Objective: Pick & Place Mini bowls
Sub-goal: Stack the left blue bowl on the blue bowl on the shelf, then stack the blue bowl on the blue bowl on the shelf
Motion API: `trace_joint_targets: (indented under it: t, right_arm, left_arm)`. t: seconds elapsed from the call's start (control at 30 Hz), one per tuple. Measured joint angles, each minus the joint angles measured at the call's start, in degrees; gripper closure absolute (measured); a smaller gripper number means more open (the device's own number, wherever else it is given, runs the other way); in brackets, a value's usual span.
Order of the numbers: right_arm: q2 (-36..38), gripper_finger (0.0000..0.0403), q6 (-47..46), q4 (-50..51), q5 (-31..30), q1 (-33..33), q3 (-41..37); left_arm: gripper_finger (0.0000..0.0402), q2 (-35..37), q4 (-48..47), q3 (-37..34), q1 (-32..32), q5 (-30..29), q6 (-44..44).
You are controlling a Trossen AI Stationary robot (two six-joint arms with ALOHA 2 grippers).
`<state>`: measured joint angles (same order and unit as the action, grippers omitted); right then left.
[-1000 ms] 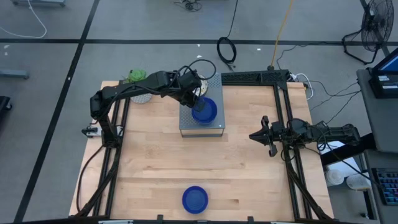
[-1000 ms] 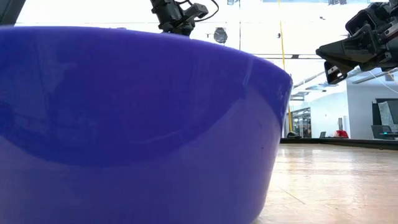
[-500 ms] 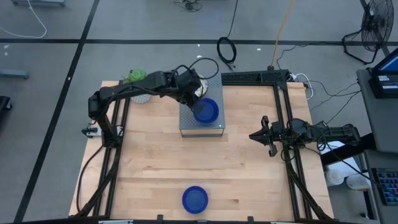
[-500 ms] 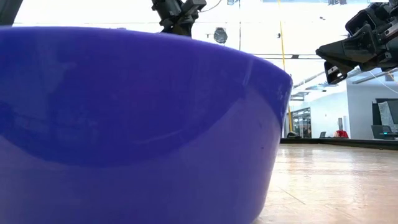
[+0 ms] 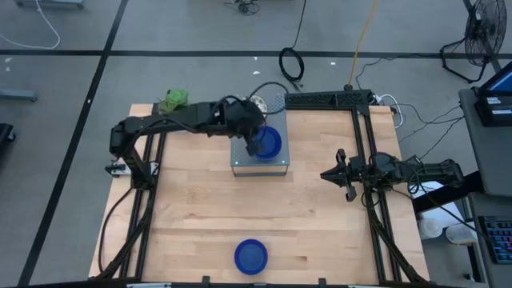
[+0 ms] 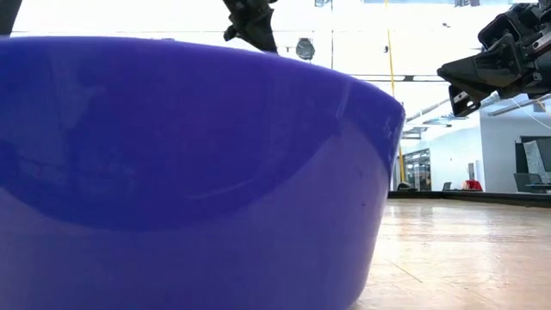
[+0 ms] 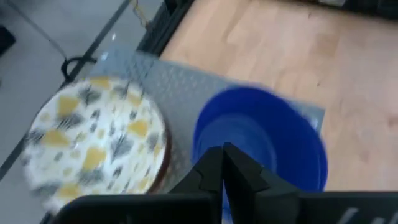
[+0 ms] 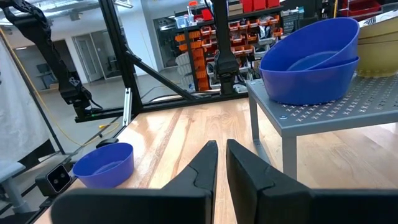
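Two solid blue mini bowls (image 8: 308, 62) sit nested, the upper one tilted, on a grey perforated platform (image 5: 258, 164) at the far middle of the table. Beside them stands a cream speckled bowl (image 7: 93, 140). My left gripper (image 7: 222, 163) hovers shut just above the blue stack (image 5: 270, 142), pointing slantwise down, and touches nothing. Another blue bowl (image 5: 250, 256) rests on the table by the near edge and fills the low view (image 6: 189, 172). My right gripper (image 5: 330, 174) waits shut at the table's right side, level, nothing in it.
A green plant (image 5: 175, 98) stands at the table's far left corner. The grey platform's legs (image 8: 288, 155) raise it above the wood. Bare wooden tabletop (image 5: 200, 208) lies between the platform and the near blue bowl.
My left gripper has rolled about its own axis and risen a little, staying near the blue stack's left edge. The blue stack stays on the platform.
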<state>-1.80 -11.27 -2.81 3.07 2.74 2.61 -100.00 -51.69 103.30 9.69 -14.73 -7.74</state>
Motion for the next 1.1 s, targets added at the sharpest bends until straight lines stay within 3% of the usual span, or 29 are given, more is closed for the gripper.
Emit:
trace_joint_targets:
  t: [0.27, 0.63, 0.93, 1.1]
  right_arm:
    - [0.0, 0.0383, 0.0, 0.0, 0.0, 0.0, 0.0]
    - [0.0, 0.0383, 0.0, 0.0, 0.0, 0.0, 0.0]
    - [0.0, 0.0383, 0.0, 0.0, 0.0, 0.0, 0.0]
    - [0.0, 0.0383, 0.0, 0.0, 0.0, 0.0, 0.0]
  left_arm:
    - [0.0398, -0.3, 8.7, -10.8, 1.6, -1.8, -1.6]
    - [0.0388, 3.2, 14.2, -11.5, 1.0, -0.9, -2.5]
    - [0.0383, 7.3, 14.5, -11.4, -9.8, 0.2, 6.9]
    - [0.0381, 7.9, 14.5, -11.4, -18.5, 0.3, 6.6]
